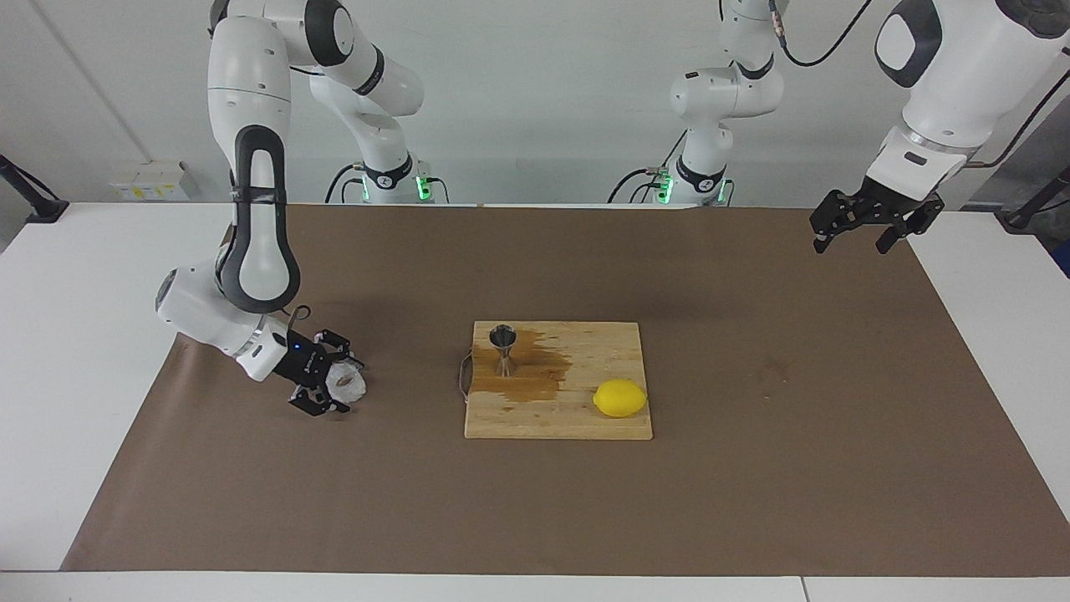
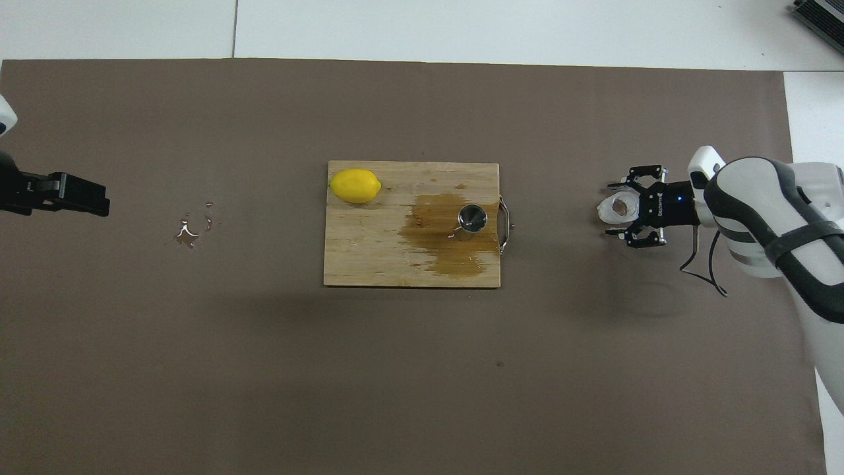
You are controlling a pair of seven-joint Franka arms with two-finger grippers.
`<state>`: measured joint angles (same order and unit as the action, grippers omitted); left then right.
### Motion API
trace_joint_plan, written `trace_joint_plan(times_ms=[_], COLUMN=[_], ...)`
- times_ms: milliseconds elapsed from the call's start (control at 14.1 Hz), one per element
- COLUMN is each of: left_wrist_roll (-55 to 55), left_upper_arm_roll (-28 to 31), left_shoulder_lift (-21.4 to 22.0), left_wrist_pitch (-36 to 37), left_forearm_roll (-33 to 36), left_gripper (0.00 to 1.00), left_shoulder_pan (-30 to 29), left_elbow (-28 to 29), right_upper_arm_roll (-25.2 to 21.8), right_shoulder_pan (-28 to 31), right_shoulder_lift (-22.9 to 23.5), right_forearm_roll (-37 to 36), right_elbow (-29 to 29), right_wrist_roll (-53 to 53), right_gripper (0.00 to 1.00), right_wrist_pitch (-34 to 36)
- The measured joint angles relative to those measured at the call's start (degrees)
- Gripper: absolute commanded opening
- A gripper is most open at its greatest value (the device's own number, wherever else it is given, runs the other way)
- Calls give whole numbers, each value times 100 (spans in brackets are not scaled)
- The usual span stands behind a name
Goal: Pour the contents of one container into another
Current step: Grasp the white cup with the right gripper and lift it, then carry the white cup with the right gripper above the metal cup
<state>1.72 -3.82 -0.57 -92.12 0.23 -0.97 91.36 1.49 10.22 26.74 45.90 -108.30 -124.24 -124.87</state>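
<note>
The jigger is shiny polished metal, standing on a pale wooden board with a dark wet stain. The cup looks whitish, translucent and crinkled; matt brown paper covers the surface.
</note>
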Motion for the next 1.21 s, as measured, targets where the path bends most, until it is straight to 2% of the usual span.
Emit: trace_joint_plan(times_ms=[284, 427, 640, 853, 1067, 1209], left_wrist_roll=[0, 0, 0, 0, 0, 0], left_upper_arm_roll=[151, 175, 171, 179, 181, 182], left_shoulder_lift=[1, 3, 5, 12, 14, 15], left_wrist_pitch=[29, 51, 66, 71, 74, 74], left_forearm_roll=[0, 0, 0, 0, 0, 0], left_gripper=[100, 100, 100, 100, 100, 100], left_shoulder_pan=[42, 42, 56, 56, 56, 56], left_elbow=[13, 43, 54, 55, 56, 57], right_upper_arm_roll=[-2, -3, 24, 31, 34, 35], right_shoulder_pan=[-36, -258, -882, -1599, -2070, -2336], right_shoulder_lift=[-88, -309, -928, -1437, -1508, -1507], right_forearm_roll=[-17, -305, -1356, -1747, -2185, -2820], right_elbow=[33, 91, 197, 233, 300, 338], right_wrist_roll=[2, 326, 1957, 3241, 4019, 4530], right_gripper=[28, 28, 28, 28, 28, 28], right_wrist_pitch=[-2, -2, 46, 233, 241, 238])
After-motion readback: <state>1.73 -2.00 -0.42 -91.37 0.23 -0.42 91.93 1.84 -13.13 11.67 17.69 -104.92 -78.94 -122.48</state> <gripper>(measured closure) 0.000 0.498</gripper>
